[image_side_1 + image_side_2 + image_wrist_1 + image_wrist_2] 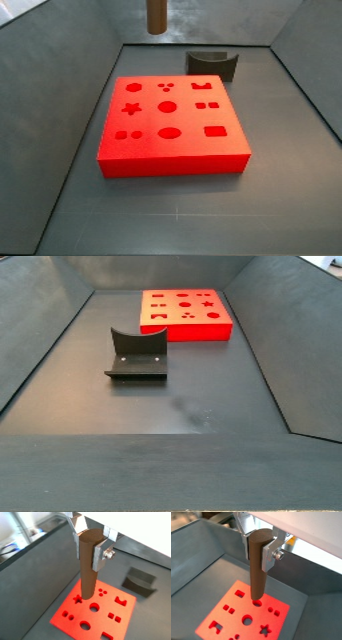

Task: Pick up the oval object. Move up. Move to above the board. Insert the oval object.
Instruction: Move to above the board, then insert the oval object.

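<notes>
In both wrist views the hand (92,543) (260,543) grips the top of the oval object (89,567) (256,567), which hangs upright high above the board (123,614) (211,619). The board lies flat on the counter (187,215), and the fixture (136,354) stands apart from it.

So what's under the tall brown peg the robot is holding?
The gripper holds the tall dark-brown oval peg high above the flat bright-red board with shaped holes. The peg hides the spot right beneath it.
</notes>
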